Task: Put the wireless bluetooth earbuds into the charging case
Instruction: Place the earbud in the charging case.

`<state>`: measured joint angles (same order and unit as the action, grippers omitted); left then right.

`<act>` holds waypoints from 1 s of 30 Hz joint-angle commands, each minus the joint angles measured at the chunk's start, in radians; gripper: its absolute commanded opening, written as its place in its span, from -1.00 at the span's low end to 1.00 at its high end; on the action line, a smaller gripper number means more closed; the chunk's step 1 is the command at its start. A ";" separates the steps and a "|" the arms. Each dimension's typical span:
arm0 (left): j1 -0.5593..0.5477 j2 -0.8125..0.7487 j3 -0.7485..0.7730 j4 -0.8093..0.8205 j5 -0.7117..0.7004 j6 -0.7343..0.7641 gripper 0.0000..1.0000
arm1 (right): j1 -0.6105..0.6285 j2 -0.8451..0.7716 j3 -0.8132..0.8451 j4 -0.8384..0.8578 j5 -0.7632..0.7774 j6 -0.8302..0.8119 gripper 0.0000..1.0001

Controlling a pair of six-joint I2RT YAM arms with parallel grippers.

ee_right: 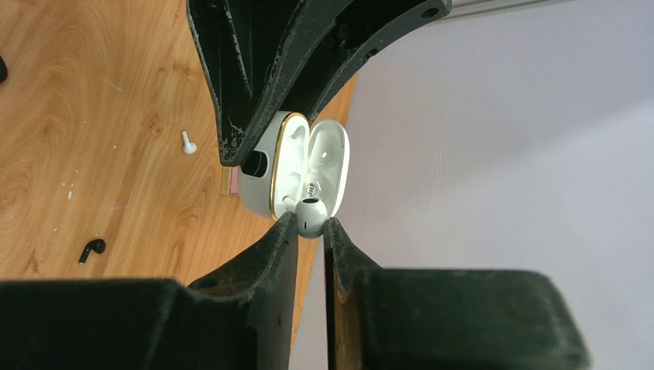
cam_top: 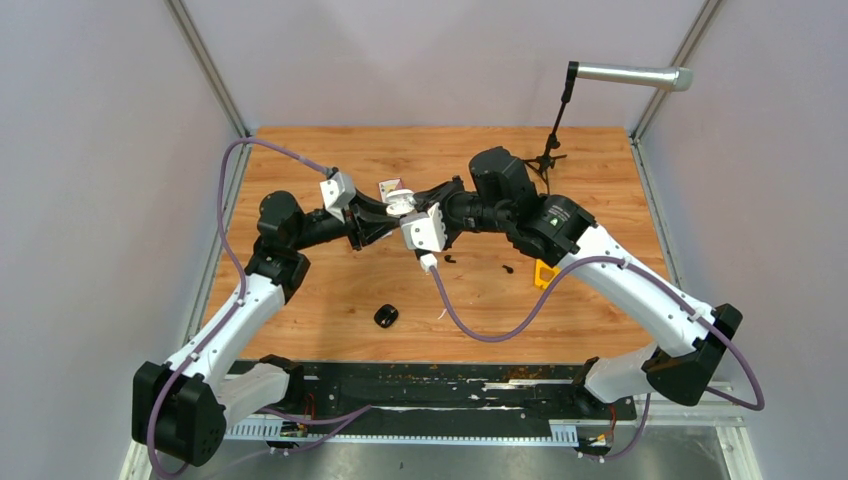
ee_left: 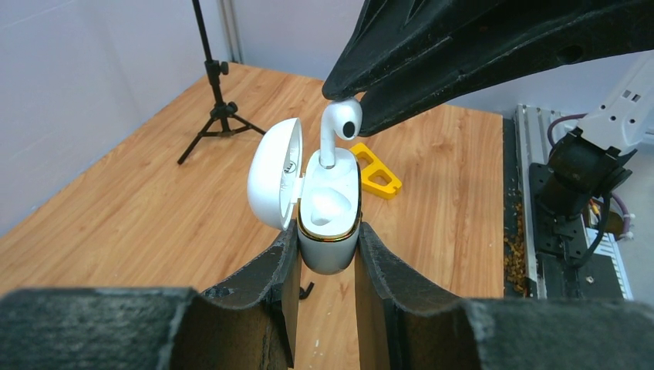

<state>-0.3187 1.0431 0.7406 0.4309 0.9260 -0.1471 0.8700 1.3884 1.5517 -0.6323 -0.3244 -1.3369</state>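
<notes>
White-and-black arms [cam_top: 235, 315], purple cables [cam_top: 495, 338].

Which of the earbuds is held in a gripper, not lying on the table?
The white earbud, pinched at its head by the right gripper at the open white charging case. The black earbud in the right wrist view lies loose on the table.

Yellow bracket [cam_top: 542, 274], black tripod [ee_left: 221, 112], wooden table [cam_top: 330, 290]

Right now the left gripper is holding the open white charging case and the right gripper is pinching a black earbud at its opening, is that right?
No, the earbud is glossy white, not black; the left wrist view shows it clearly. The rest holds: the left gripper grips the open white charging case and the right gripper pinches the earbud at its opening.
</notes>
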 commanded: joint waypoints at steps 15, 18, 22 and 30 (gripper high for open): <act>-0.009 -0.029 -0.025 0.088 0.017 0.085 -1.00 | -0.001 0.093 0.146 -0.148 0.000 0.050 -0.96; -0.012 -0.032 -0.031 0.092 0.018 0.096 -1.00 | 0.000 0.116 0.172 -0.175 0.007 0.059 -0.89; -0.013 -0.037 -0.045 0.099 0.016 0.098 -1.00 | 0.000 0.128 0.188 -0.187 0.022 0.068 -0.89; -0.013 -0.038 -0.059 0.107 0.006 0.097 -1.00 | 0.000 0.129 0.194 -0.196 0.037 0.068 -0.31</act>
<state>-0.3244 1.0378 0.6788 0.4629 0.9188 -0.0685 0.8703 1.5139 1.7031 -0.8108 -0.3138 -1.2804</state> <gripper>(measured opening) 0.345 0.248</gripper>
